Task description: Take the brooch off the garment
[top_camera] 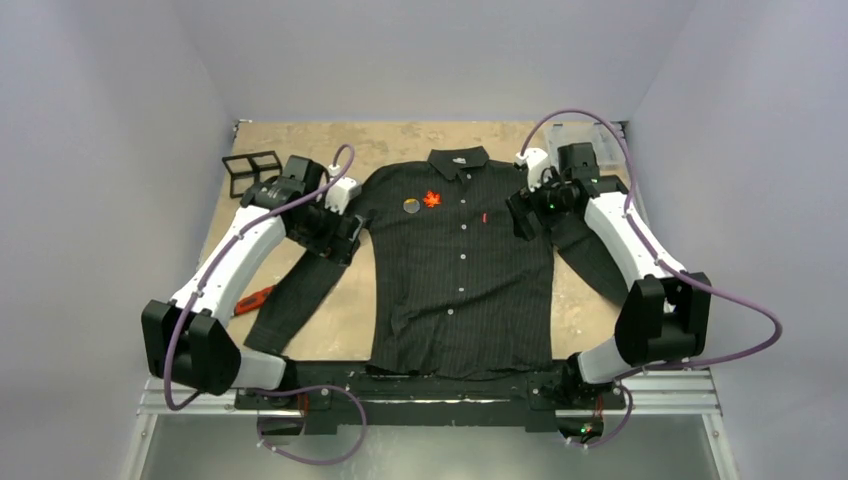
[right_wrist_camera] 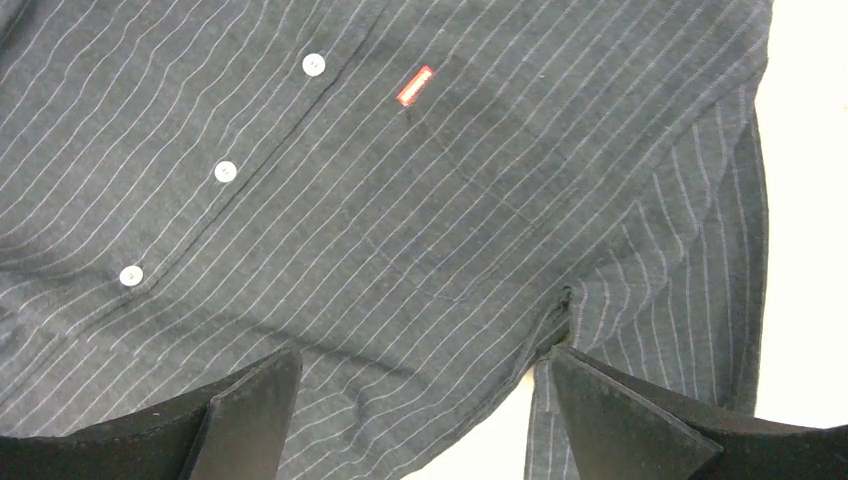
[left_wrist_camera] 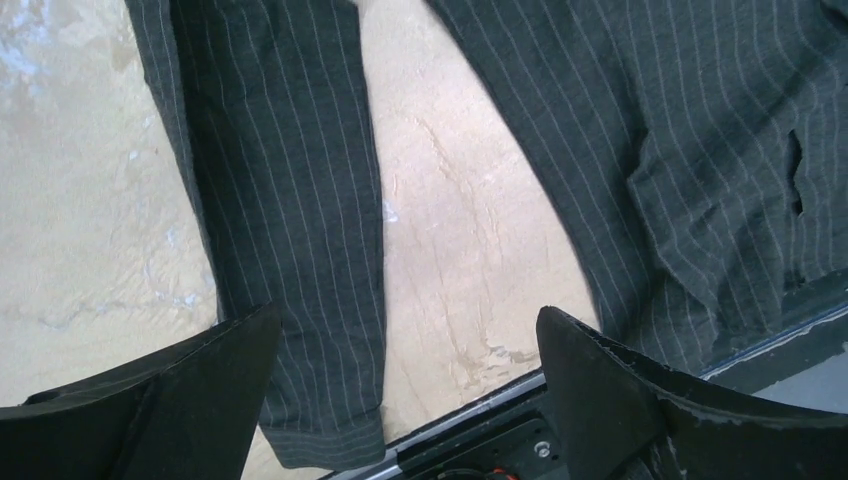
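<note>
The black pinstriped shirt (top_camera: pixel 460 290) lies flat and face up on the table, collar at the far side. A red maple-leaf brooch (top_camera: pixel 432 199) is pinned on its chest, with a round grey pin (top_camera: pixel 411 205) just left of it. Neither shows in the wrist views. My left gripper (top_camera: pixel 345 238) is open and empty above the shirt's right sleeve (left_wrist_camera: pixel 290 200) and the bare table beside it. My right gripper (top_camera: pixel 522 215) is open and empty above the shirt's left armpit (right_wrist_camera: pixel 560 310), near the pocket with a small red label (right_wrist_camera: pixel 415 86) and the white buttons (right_wrist_camera: pixel 226 171).
A black wire frame (top_camera: pixel 250 172) stands at the back left. A clear plastic box (top_camera: pixel 590 135) sits at the back right behind the right arm. An orange-red tool (top_camera: pixel 255 298) lies on the table by the right sleeve. A black bar (left_wrist_camera: pixel 780 340) runs along the near edge.
</note>
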